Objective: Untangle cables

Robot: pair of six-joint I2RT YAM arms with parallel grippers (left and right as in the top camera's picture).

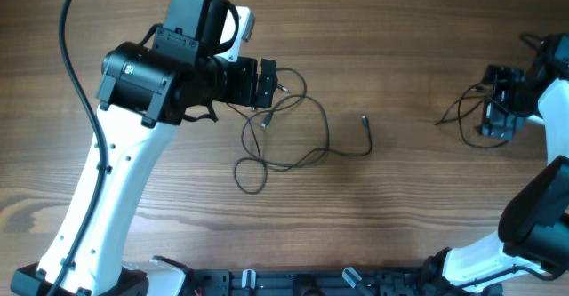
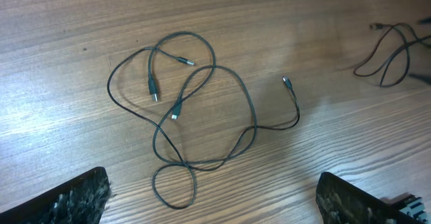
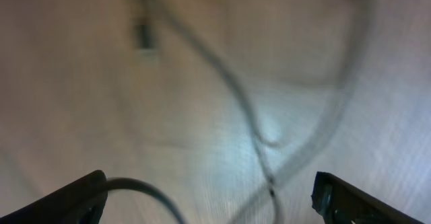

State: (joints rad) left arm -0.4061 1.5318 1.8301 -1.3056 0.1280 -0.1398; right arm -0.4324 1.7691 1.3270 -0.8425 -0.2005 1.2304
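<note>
**Both grippers open; cables in two separate groups**

Left arm (image 1: pixel 133 109): white and black, closest to the overhead camera. It reaches from the lower left edge up over the left-centre of the table.

Wooden table (image 1: pixel 400 207): brown grain, carries everything.

Right arm (image 1: pixel 542 216): comes in at the lower right, wrist turned toward the far right edge.

Left gripper (image 2: pixel 212 190): fingers spread wide with nothing between them. It hangs above the wood and touches no cord.

Right gripper (image 3: pixel 209 187): fingers also wide apart, low over the table. Its wrist view is badly blurred. Cords cross the wood beneath it, and one curves out just beside the finger at the picture's lower left. No clamp on any cord shows.

Central tangle (image 2: pixel 195 116): thin black cables in overlapping loops, flat on the table near its middle, just right of the left gripper in the overhead view.

Right bundle (image 1: pixel 462 109): a smaller clump of thin black cable at the table's right side, by the right gripper. Touching or only beneath it, cannot tell. The two groups lie well apart.

Free plug tip (image 2: pixel 287 83): one cable end sticks out to the right of the central tangle.

Inner plugs (image 2: pixel 153 95): three small tips lie among the upper loops.
</note>
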